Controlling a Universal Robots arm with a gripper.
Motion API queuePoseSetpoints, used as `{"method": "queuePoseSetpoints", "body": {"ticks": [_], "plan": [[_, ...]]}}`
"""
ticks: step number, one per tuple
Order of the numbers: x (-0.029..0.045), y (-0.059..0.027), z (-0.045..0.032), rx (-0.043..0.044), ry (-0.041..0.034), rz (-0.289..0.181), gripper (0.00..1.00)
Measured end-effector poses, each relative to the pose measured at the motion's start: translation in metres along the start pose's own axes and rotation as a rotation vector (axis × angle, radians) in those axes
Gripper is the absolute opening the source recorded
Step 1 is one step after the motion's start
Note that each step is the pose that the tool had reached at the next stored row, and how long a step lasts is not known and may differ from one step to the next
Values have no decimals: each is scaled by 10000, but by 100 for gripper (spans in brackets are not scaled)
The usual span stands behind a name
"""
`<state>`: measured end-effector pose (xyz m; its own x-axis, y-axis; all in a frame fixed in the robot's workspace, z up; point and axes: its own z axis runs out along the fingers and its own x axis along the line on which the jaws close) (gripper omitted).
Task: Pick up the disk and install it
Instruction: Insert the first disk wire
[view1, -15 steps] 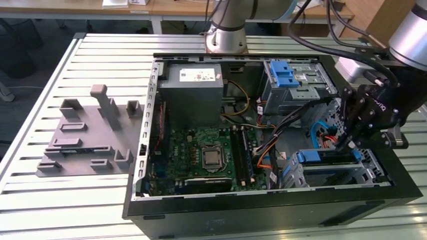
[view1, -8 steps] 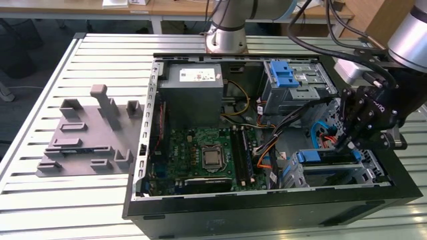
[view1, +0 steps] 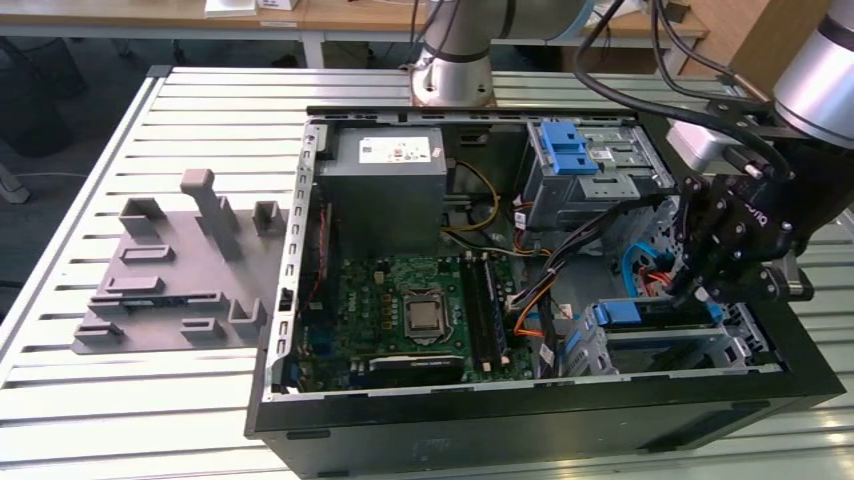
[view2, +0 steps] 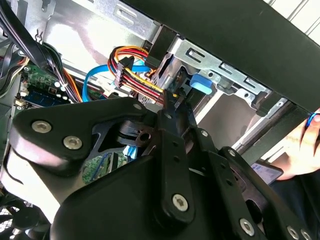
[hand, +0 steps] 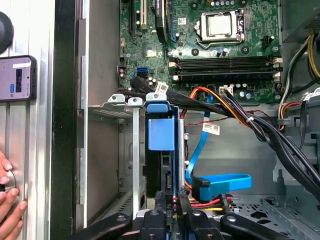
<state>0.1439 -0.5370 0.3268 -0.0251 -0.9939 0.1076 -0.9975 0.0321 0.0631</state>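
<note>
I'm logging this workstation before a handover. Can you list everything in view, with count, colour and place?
Computer case: one, black, open, on the slatted table.
Table: one, pale metal slats.
Motherboard: one, green, on the case floor.
Power supply: one, grey, in the case's far corner.
Drive cage: one, silver with blue latch, far end of the case.
Disk: one, blue bracket, standing in the near bay.
Fixture: one, grey, beside the case.
Phone: one, on the table.
Hand: one, beside the case.
Gripper: one, black, over the disk bay.
</note>
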Motion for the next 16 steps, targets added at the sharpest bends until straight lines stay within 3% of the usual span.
{"method": "queuePoseSetpoints", "body": {"ticks": [10,14,16], "plan": [[13,8,-118,0,3,-5,24],[15,9,-136,0,1,-5,11],[15,9,-141,-1,1,-6,11]]}}
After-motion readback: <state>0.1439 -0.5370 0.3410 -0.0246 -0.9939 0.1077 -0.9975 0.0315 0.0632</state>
